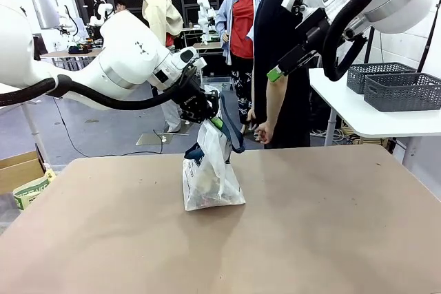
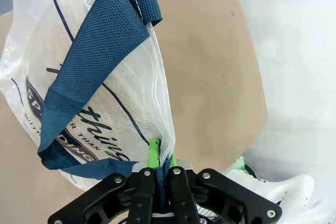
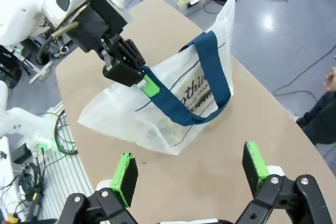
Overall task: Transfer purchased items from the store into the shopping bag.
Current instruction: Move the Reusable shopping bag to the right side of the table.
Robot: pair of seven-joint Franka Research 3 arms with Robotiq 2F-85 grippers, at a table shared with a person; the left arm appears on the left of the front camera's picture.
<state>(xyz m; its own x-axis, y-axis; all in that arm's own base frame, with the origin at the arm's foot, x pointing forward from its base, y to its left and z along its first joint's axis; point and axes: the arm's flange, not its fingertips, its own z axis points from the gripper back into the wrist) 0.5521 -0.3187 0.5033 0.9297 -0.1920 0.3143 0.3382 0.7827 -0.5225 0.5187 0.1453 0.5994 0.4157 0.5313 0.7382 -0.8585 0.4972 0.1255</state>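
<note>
The shopping bag (image 1: pixel 207 170) stands on the brown table (image 1: pixel 331 232), its clear plastic slumped and leaning. My left gripper (image 1: pixel 205 109) holds it up from above, shut on one navy strap (image 2: pixel 100 45); the green pads (image 2: pixel 153 153) pinch the webbing at the bag's rim. In the right wrist view that strap (image 3: pixel 212 72) loops down over the logo side of the bag (image 3: pixel 131 114). Dim tan shapes, the purchased items (image 1: pixel 207 196), show through the bag's bottom. My right gripper (image 3: pixel 190 166) is open and empty, raised high above the table (image 1: pixel 279 70). The store is out of view.
A person (image 1: pixel 279 46) stands at the far edge, hands down. Two dark grey slotted baskets (image 1: pixel 400 87) sit on a white side table at the right. A cardboard box (image 1: pixel 17 170) stands off the table's left edge. Bare tabletop surrounds the bag.
</note>
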